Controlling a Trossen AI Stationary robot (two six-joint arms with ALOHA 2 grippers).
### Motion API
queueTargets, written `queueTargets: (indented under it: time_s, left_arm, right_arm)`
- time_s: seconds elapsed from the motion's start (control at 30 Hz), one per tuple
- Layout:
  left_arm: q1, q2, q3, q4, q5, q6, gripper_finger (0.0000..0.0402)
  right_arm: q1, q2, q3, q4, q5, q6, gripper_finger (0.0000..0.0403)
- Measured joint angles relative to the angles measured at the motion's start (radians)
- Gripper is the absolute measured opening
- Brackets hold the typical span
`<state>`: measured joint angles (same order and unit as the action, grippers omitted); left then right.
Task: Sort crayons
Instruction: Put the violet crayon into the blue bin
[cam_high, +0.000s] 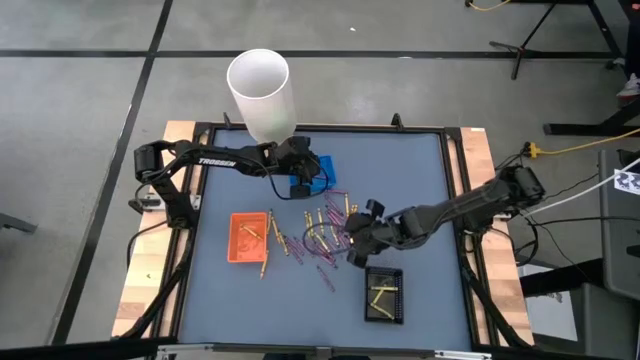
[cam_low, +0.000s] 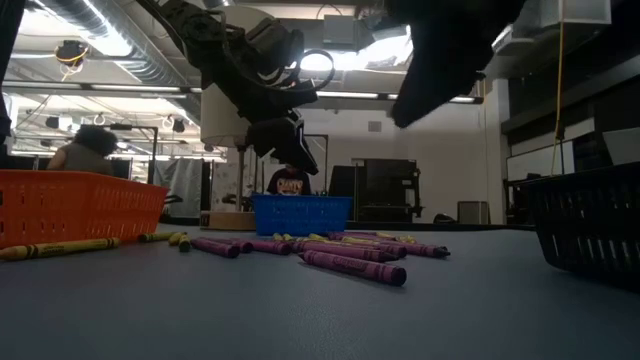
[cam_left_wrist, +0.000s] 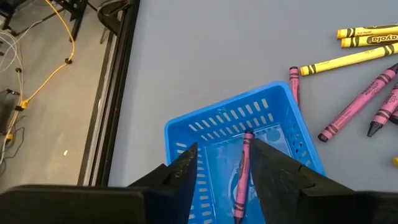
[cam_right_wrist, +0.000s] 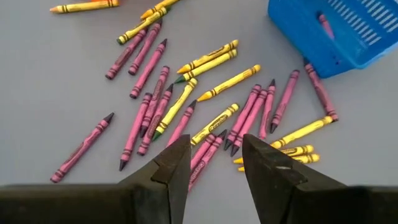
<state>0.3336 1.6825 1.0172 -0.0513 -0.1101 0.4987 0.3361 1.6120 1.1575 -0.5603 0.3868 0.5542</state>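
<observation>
Several pink-purple and yellow crayons (cam_right_wrist: 186, 106) lie scattered flat on the grey table (cam_high: 420, 190), between the three trays. My left gripper (cam_left_wrist: 225, 149) hangs open above the blue tray (cam_left_wrist: 217, 121), in which one pink crayon (cam_left_wrist: 241, 180) lies, seen through the gap between the fingers. My right gripper (cam_right_wrist: 216, 142) stands open above the near side of the pile (cam_high: 320, 238), with nothing between its fingers. The orange tray (cam_high: 248, 237) holds a few gold crayons. Yellow ones lie in the black tray (cam_high: 384, 295).
A tall white cylinder (cam_high: 262, 90) stands at the table's far edge behind the blue tray. Raised black rails (cam_high: 455, 200) frame the table. Loose crayons (cam_low: 350, 265) cover the middle. Bare surface lies at the far right and along the near edge.
</observation>
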Motion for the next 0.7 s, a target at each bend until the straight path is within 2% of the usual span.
queueTargets:
  time_s: [0.3, 0.7]
  left_arm:
    - [0.0, 0.0, 0.0, -0.005, 0.0, 0.0, 0.0129]
    - [0.0, 0.0, 0.0, -0.009, 0.0, 0.0, 0.013]
  right_arm:
    - [-0.003, 0.075, -0.073, 0.048, -0.014, 0.07, 0.0143]
    - [-0.003, 0.223, -0.075, 0.085, -0.014, 0.07, 0.0143]
